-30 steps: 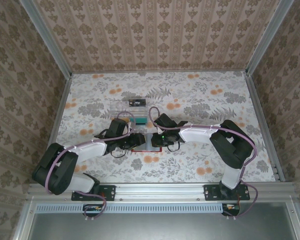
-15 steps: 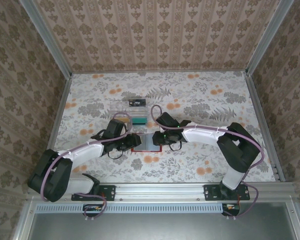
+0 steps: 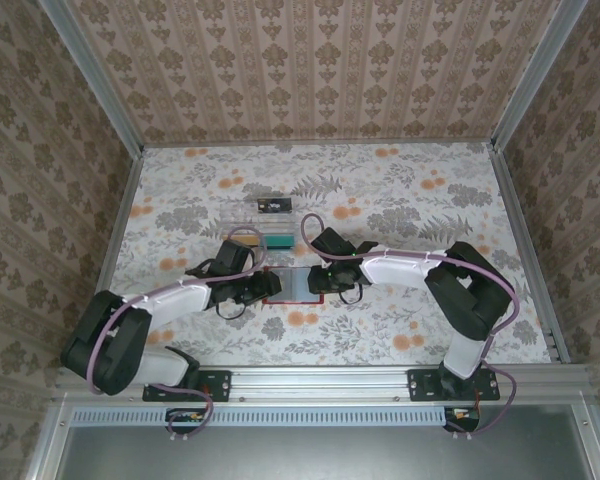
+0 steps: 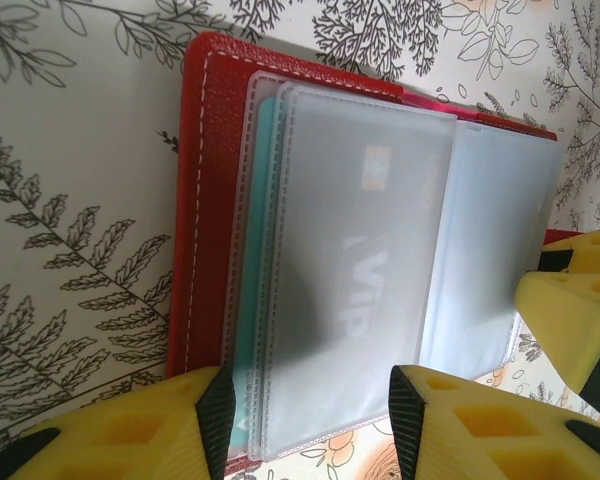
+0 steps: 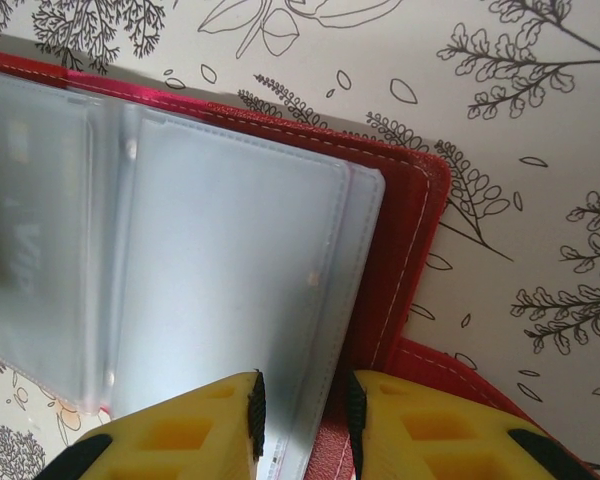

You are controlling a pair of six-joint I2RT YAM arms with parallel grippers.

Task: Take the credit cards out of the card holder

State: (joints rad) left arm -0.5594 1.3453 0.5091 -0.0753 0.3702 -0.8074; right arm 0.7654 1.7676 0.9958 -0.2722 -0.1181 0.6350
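The card holder (image 3: 294,285) lies open on the worktop (image 3: 430,210) between the arms. The left pincer (image 4: 308,405), released, straddles the near end of the sleeved credit card (image 4: 365,270), whose long axis runs front-back. The right pincer (image 5: 302,420) flanks the far sleeve (image 5: 230,280); I cannot tell if it grips.

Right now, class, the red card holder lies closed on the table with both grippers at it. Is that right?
No. The card holder is open, not closed: the left wrist view shows its clear sleeves spread out, a card in one. It does lie on the table, with the left gripper and right gripper at it.
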